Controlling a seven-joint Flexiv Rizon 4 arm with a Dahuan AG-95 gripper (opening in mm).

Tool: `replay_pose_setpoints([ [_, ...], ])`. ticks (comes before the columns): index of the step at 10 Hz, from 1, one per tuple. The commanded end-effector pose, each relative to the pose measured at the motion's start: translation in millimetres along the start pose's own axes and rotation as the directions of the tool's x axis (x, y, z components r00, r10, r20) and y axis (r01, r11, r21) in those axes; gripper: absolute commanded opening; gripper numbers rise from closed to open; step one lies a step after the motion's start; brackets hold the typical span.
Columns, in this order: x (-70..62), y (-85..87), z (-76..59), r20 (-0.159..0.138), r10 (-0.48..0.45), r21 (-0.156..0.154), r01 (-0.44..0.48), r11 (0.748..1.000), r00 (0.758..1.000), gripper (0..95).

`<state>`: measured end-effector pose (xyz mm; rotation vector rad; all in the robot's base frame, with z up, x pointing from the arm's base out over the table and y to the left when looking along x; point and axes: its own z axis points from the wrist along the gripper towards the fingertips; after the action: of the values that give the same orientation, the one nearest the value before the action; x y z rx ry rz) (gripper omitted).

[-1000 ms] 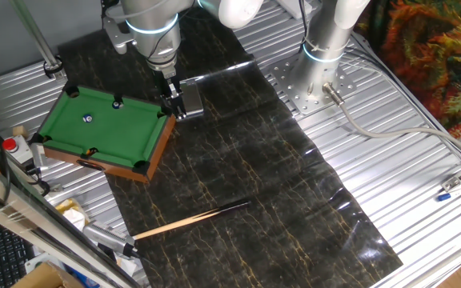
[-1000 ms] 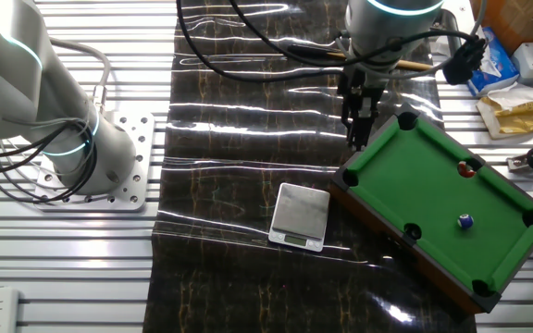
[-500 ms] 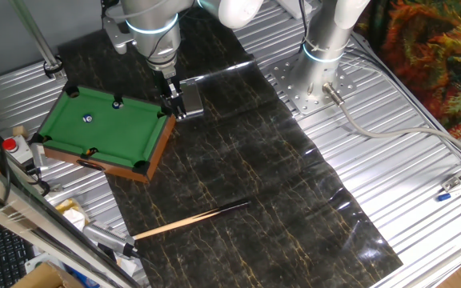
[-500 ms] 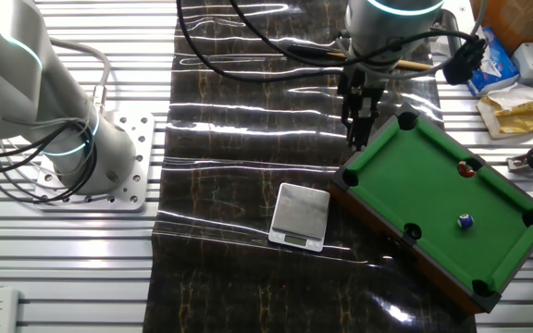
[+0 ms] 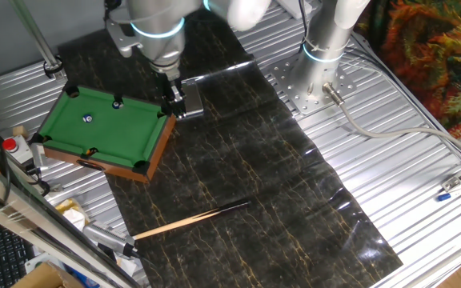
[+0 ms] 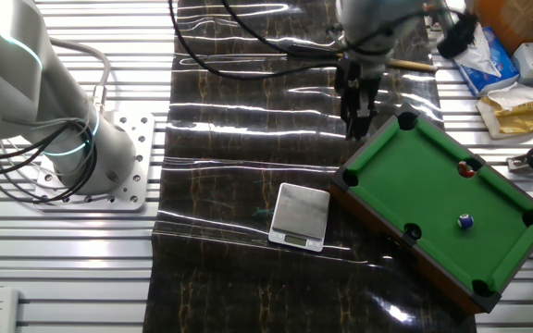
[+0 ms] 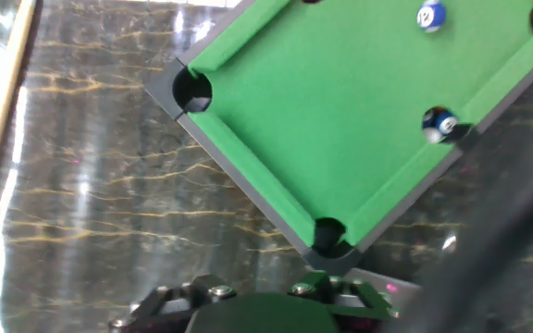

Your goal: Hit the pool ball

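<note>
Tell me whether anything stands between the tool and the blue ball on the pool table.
Only the table's own raised rail. The tool hangs just outside it, between two corner pockets, and the blue ball sits across the felt. Nothing visible lies on the felt between them.

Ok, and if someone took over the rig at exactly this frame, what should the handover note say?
Hand: hangs over the dark mat just outside a corner of the pool table, not over the felt. It holds nothing; whether it is open or shut is unclear.
Things: the blue ball sits on the felt and the red ball sits at a side pocket. The cue stick lies on the mat, well away from the hand.
Done: no strike evident, and nothing touches a ball.
Left: probably fetch the cue, line up and hit a ball.
</note>
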<state>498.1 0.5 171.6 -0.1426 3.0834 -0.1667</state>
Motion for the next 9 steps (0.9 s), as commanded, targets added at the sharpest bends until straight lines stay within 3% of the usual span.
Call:
replay_pose_setpoints([
  [1,-1.8,-0.3,0.5,-0.003,-0.018,0.047,0.018,0.999,1.0,0.0],
  [6,-2.7,-0.2,-1.0,0.002,0.014,0.037,-0.014,0.999,1.0,0.0],
  [9,-9.2,0.1,-10.6,0.014,0.045,0.018,-0.045,0.999,0.999,0.0],
])
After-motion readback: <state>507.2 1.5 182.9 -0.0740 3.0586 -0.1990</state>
